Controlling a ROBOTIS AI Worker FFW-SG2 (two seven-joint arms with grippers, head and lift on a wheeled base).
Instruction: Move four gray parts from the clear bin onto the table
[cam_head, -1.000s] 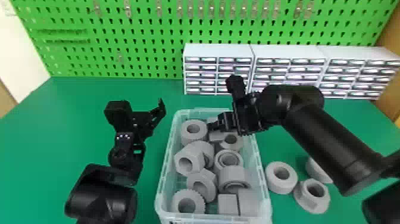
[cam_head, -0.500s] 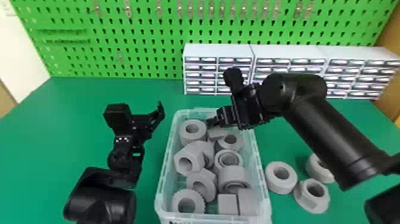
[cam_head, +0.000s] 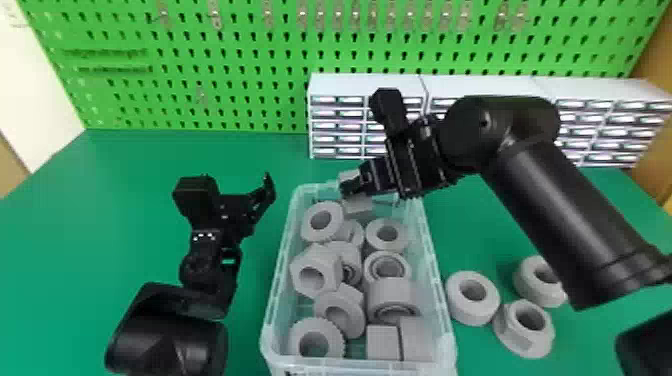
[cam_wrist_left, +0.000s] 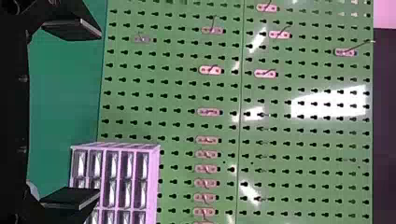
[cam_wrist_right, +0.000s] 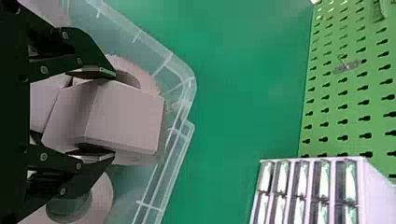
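Gray part (cam_wrist_right: 123, 116) gripped between fingers of right pincer (cam_head: 349, 188), at far end of bin (cam_head: 281, 272).

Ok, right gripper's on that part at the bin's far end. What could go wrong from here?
The part sticks out well past the fingertips of the right gripper, so it could tilt or slip.

It is close to the bin wall, so it might catch the rim on the way out.

Three parts sit close together right of the bin; a fourth set among them may knock one.
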